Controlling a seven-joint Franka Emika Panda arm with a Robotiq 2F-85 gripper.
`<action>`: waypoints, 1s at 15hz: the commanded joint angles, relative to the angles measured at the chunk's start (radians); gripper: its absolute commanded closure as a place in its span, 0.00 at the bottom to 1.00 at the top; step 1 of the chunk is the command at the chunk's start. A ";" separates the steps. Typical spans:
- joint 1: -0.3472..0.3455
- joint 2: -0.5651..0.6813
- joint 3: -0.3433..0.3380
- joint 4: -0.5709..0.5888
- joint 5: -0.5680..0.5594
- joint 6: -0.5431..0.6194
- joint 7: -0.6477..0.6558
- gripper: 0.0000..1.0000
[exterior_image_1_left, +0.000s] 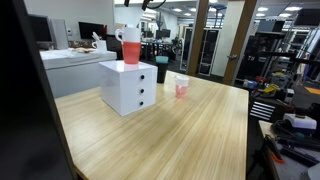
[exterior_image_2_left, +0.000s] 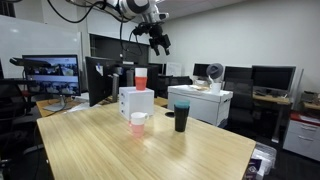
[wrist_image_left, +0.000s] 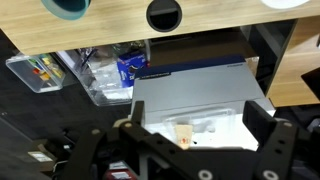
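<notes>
My gripper (exterior_image_2_left: 160, 42) hangs high in the air, beyond the far edge of the wooden table (exterior_image_2_left: 150, 150), and is only just visible at the top of an exterior view (exterior_image_1_left: 150, 4). In the wrist view its two black fingers (wrist_image_left: 200, 132) are spread wide with nothing between them. Below it lies a grey-white cabinet top (wrist_image_left: 190, 85) with a clear plastic tray (wrist_image_left: 205, 125). On the table stands a white drawer box (exterior_image_1_left: 128, 85) (exterior_image_2_left: 136, 102) with a red and white cup (exterior_image_1_left: 131, 45) (exterior_image_2_left: 141, 78) on top.
A small pink cup with a white cup stacked in it and a dark cup with a teal rim (exterior_image_2_left: 181, 115) stand on the table. The table edge (wrist_image_left: 120, 25) crosses the top of the wrist view, with clear bins (wrist_image_left: 60, 70) below. Desks and monitors surround the table.
</notes>
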 joint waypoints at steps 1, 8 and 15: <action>-0.013 0.067 -0.031 0.080 0.000 -0.006 0.090 0.00; -0.027 0.144 -0.105 0.144 0.006 -0.020 0.237 0.00; -0.030 0.191 -0.157 0.132 0.000 -0.028 0.331 0.00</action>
